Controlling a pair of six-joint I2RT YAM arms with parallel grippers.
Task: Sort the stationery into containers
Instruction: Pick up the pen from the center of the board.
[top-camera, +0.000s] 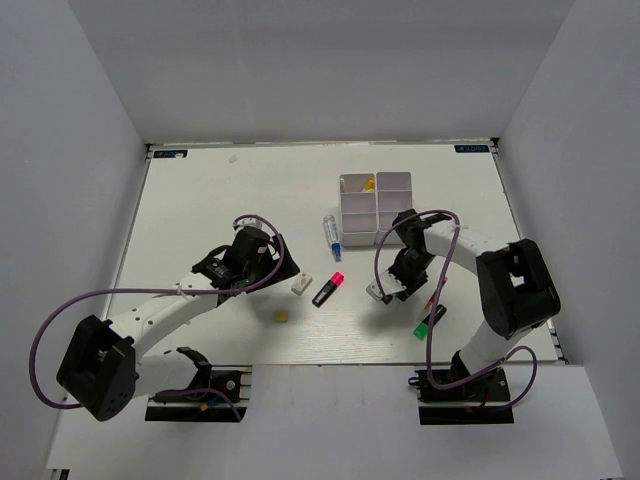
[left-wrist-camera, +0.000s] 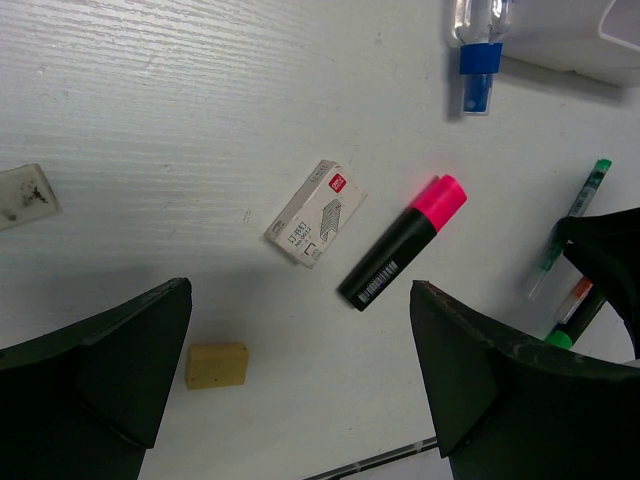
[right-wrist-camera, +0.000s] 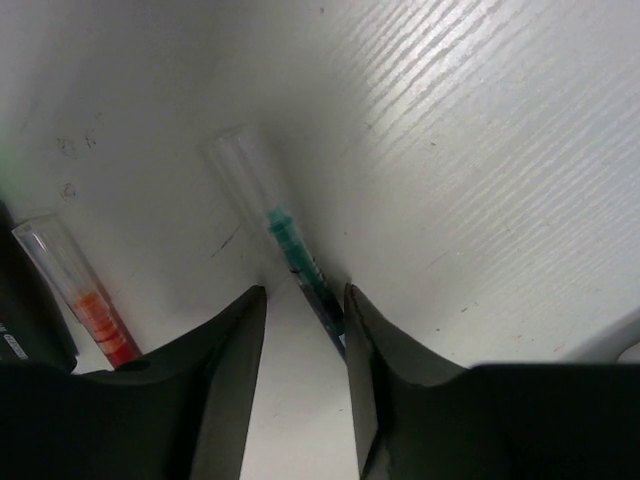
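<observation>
While the right hand (right-wrist-camera: 305, 300) is low over the white tabletop (top-camera: 220, 210), note that its fingers are partly parted on either side of the slim clear pen with green ink (right-wrist-camera: 295, 255). The pen lies flat, close against one finger and not clamped. The left hand (left-wrist-camera: 300, 330) is spread wide and holds nothing, above the pink-and-black highlighter (left-wrist-camera: 403, 242) and the small white staple box (left-wrist-camera: 316, 213). The white four-compartment plastic box (top-camera: 377, 205) stands far right.

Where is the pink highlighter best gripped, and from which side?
Mid-barrel, on the black part, from straight above. The pink highlighter lies flat and diagonal, with room along both long sides, so the jaws should span its narrow width.
</observation>
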